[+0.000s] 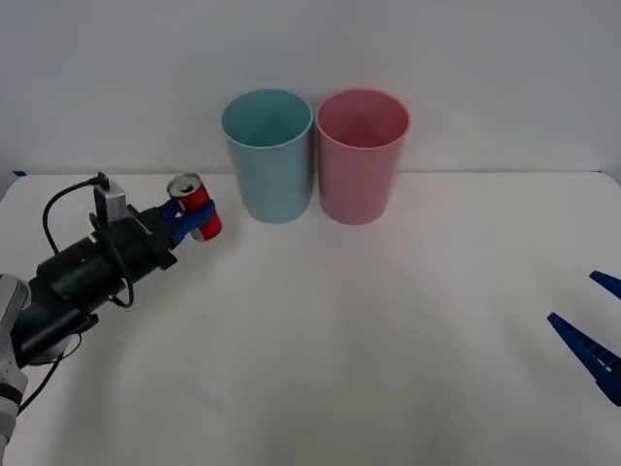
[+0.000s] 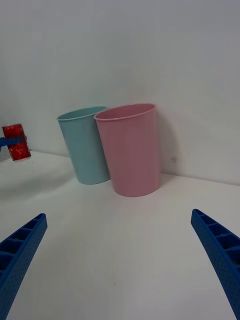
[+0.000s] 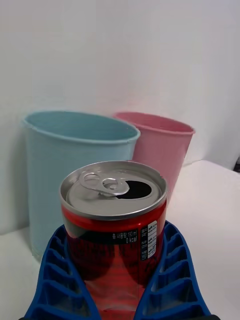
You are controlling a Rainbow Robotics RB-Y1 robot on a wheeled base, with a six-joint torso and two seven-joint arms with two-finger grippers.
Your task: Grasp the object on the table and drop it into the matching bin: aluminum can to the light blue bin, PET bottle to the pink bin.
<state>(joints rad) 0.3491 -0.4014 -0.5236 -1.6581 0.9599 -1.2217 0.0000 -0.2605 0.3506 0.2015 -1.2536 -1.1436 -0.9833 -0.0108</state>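
Note:
The red aluminum can (image 1: 194,205) with an opened silver top is held in my left gripper (image 1: 191,219), whose blue fingers are shut around its body; it hangs above the white table (image 1: 320,349), left of the bins. In the left wrist view the can (image 3: 114,220) sits between the fingers (image 3: 55,275), with the light blue bin (image 3: 70,165) and pink bin (image 3: 162,147) behind it. The light blue bin (image 1: 268,153) stands at the back centre, the pink bin (image 1: 361,153) touching its right side. My right gripper (image 1: 594,330) waits open at the table's right edge.
A white wall rises right behind the bins. From the right wrist view, the light blue bin (image 2: 85,145), the pink bin (image 2: 130,150) and the held can (image 2: 16,142) show across bare tabletop.

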